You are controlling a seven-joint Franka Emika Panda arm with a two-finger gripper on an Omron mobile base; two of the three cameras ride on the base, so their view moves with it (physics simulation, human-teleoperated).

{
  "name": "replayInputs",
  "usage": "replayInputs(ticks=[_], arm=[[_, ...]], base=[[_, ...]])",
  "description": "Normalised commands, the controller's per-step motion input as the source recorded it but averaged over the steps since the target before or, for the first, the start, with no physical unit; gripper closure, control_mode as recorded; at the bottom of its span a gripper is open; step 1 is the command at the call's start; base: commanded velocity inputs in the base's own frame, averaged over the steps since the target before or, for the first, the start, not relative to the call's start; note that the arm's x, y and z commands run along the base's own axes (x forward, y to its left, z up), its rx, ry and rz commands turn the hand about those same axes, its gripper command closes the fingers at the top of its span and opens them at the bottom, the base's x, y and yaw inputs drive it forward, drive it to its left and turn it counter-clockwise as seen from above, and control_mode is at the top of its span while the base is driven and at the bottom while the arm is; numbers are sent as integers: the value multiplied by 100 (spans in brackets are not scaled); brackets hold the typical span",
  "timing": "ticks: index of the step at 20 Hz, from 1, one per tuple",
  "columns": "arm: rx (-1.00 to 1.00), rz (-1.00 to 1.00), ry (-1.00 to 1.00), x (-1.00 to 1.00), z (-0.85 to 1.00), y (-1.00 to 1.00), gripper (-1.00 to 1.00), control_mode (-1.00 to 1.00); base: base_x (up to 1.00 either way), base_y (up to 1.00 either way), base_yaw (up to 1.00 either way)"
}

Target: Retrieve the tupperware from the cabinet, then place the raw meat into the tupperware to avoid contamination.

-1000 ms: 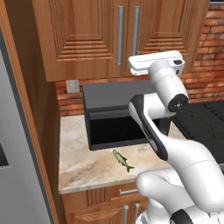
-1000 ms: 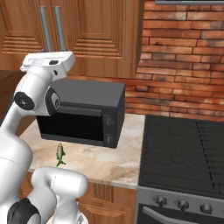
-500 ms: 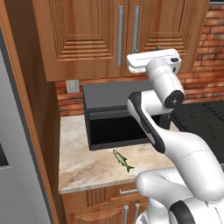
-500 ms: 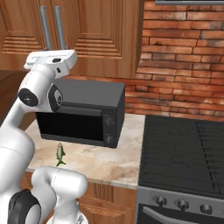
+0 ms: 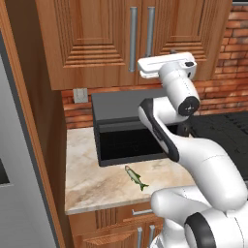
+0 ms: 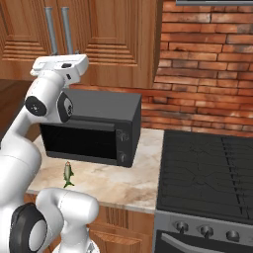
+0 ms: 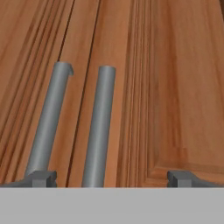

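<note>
The cabinet (image 5: pixel 92 43) hangs above the counter with both doors shut; its two silver bar handles (image 5: pixel 133 38) stand side by side at the seam. My white hand (image 5: pixel 164 66) is raised just below and in front of them. In the hand view my gripper (image 7: pixel 111 178) is open, its fingertips (image 7: pixel 41 178) set wide apart, and it faces the right-hand handle (image 7: pixel 99 127) close up. The raw meat, a small silvery fish (image 5: pixel 136 177), lies on the counter in front of the microwave; it is also in the right base view (image 6: pixel 68 173). The tupperware is out of view.
A big black microwave (image 5: pixel 126 131) sits on the marble counter (image 5: pixel 92 186) under the cabinet. A black stove (image 6: pixel 207 173) adjoins the counter on the right, against a brick wall (image 6: pixel 207 59). A tall wooden panel (image 5: pixel 29 121) bounds the left.
My hand has crept a little up and toward the cabinet handles. The fish, microwave and doors have not moved.
</note>
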Motion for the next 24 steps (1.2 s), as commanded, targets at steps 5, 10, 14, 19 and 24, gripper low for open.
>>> replayInputs(ticks=[5,10,14,19,24], arm=[[0,0,0,19,0,0,-100,-100],[0,0,0,20,0,1,-100,-100],[0,0,0,19,0,3,-100,-100],[0,0,0,20,0,3,-100,-100],[0,0,0,20,0,3,-100,-100]], base=[[0,0,0],[0,0,0],[0,0,0],[0,0,0],[0,0,0]])
